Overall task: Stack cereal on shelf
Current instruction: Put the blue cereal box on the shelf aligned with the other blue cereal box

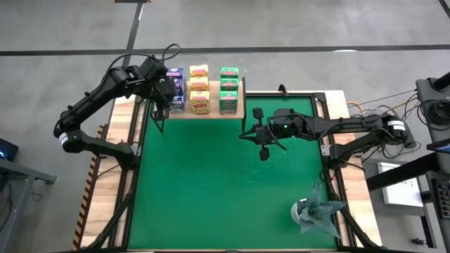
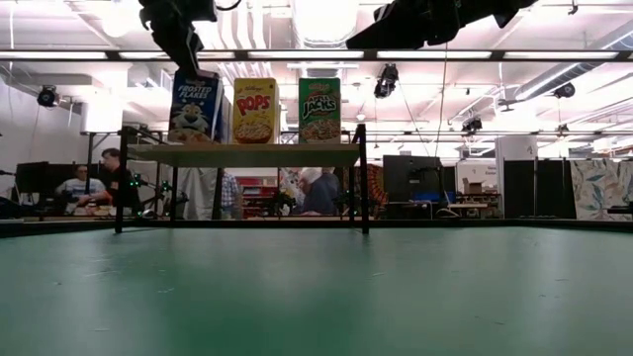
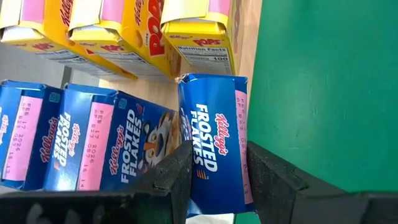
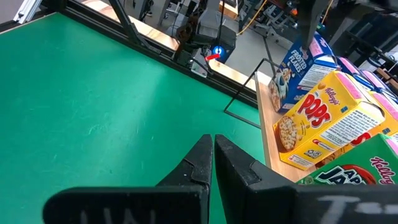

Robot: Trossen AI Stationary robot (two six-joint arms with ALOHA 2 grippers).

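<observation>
The shelf [image 1: 208, 114] is a light wood board on thin black posts at the mat's far edge. Blue, yellow [image 1: 200, 88] and green [image 1: 228, 88] cereal boxes stand on it in three rows. My left gripper [image 3: 217, 154] reaches down over the shelf's left end and is shut on the nearest blue box [image 3: 214, 124], also seen in the low view [image 2: 195, 107]. My right gripper [image 4: 213, 142] hovers shut over the green mat, just in front of the shelf's right end [image 1: 246, 133], holding nothing. My left gripper pinches the blue box between its two fingers [image 3: 183, 165], one on each of two opposite sides, near the box's top end [image 2: 188, 77]. The fingers come from above, slanting down. The box stands upright, its bottom [image 2: 193, 140] level with the shelf board.
A grey-green foil-like wad with a white base [image 1: 316, 211] lies at the mat's near right corner. The green mat [image 1: 211, 190] stretches out in front of the shelf. People sit in the room beyond the table [image 2: 79, 186].
</observation>
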